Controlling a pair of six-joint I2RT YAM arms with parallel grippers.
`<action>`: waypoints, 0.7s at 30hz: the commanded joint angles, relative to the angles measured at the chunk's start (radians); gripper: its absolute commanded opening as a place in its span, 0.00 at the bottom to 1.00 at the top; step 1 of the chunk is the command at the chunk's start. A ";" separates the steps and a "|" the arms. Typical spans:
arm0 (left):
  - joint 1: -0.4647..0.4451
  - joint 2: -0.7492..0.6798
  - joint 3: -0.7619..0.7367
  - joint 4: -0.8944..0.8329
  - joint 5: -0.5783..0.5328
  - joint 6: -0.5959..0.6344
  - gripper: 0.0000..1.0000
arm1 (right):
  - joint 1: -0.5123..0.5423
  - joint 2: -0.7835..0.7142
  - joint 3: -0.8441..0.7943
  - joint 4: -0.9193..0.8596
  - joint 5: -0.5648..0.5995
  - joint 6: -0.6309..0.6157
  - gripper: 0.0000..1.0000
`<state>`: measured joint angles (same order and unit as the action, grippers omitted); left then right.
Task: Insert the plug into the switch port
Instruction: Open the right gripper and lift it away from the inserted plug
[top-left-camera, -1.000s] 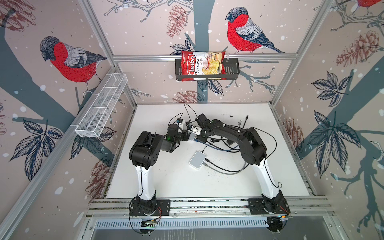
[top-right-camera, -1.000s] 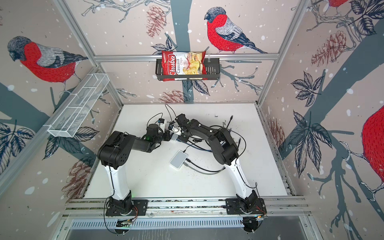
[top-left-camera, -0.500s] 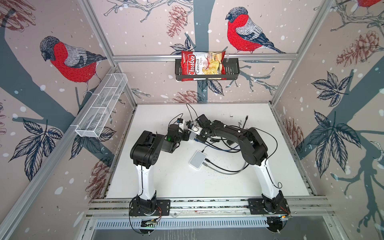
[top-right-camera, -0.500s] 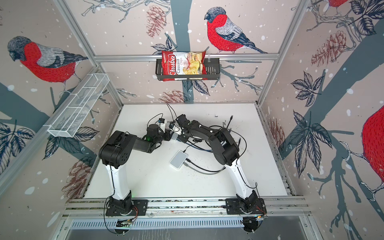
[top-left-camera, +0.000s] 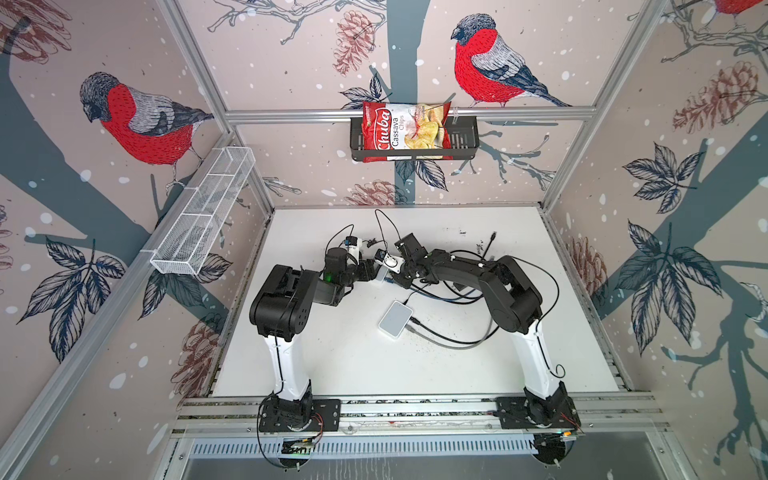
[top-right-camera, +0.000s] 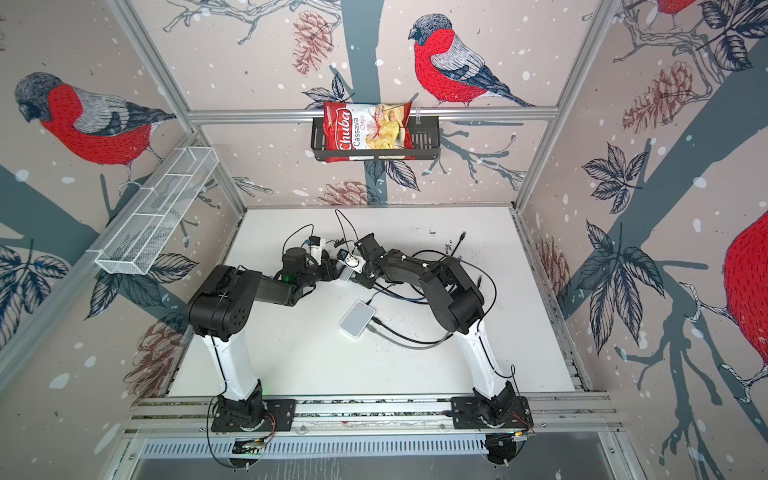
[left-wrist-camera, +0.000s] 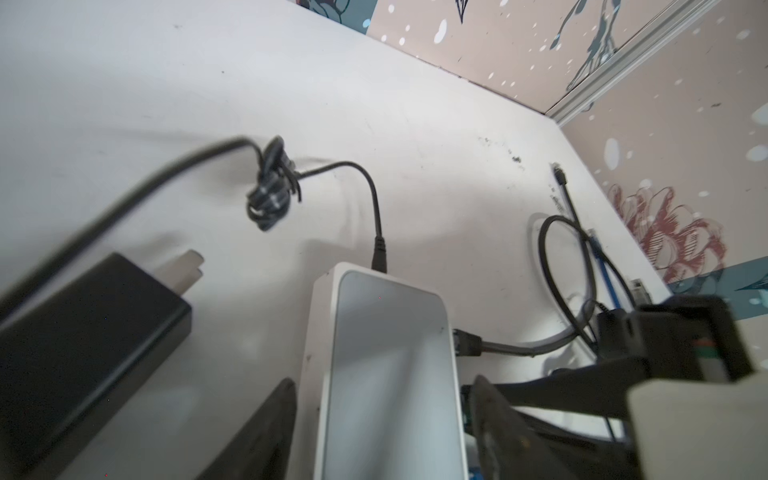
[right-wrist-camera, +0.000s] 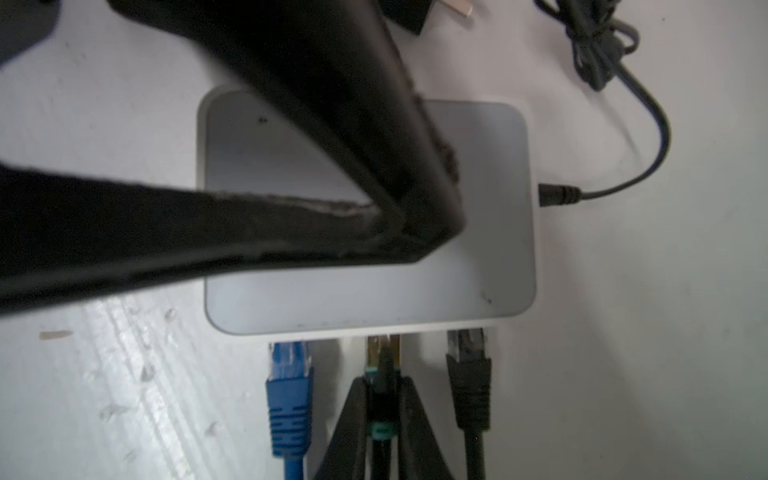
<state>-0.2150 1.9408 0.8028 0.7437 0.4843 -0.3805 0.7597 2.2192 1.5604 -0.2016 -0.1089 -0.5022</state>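
The white switch (left-wrist-camera: 390, 353) lies on the table between my left gripper's (left-wrist-camera: 384, 380) fingers (left-wrist-camera: 266, 428), which stand open on either side of it with gaps. The right wrist view shows the switch (right-wrist-camera: 478, 257) partly behind those fingers. Along its port side are a blue plug (right-wrist-camera: 289, 395), the black plug (right-wrist-camera: 382, 365) with gold tip and green band, and another black plug (right-wrist-camera: 469, 382). My right gripper (right-wrist-camera: 382, 384) is shut on the middle plug, whose tip meets the port. How deep it sits cannot be told. In both top views the grippers (top-left-camera: 380, 272) (top-right-camera: 345, 272) meet mid-table.
A second white box (top-left-camera: 395, 319) with cables lies nearer the front. A black power adapter (left-wrist-camera: 83, 345) and a bundled cord (left-wrist-camera: 270, 187) lie beside the switch. A loose cable end (left-wrist-camera: 559, 172) rests near the right wall. A chips bag (top-left-camera: 405, 131) sits in the back basket.
The left gripper's jaws have spread apart from the switch. Both arms have stayed almost where they were, and the right gripper keeps its hold on the plug.
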 joint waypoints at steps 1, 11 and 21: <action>0.001 -0.022 0.016 0.007 0.062 0.011 0.97 | 0.001 -0.001 -0.016 0.009 -0.004 -0.046 0.16; 0.003 -0.067 0.031 -0.072 0.002 0.051 0.97 | -0.019 -0.007 -0.019 -0.031 -0.020 -0.043 0.99; 0.003 -0.107 0.053 -0.165 -0.029 0.090 0.97 | -0.029 -0.028 -0.027 -0.026 -0.009 -0.040 0.99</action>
<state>-0.2115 1.8496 0.8452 0.5838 0.4461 -0.3134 0.7322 2.2013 1.5417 -0.1631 -0.1230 -0.5243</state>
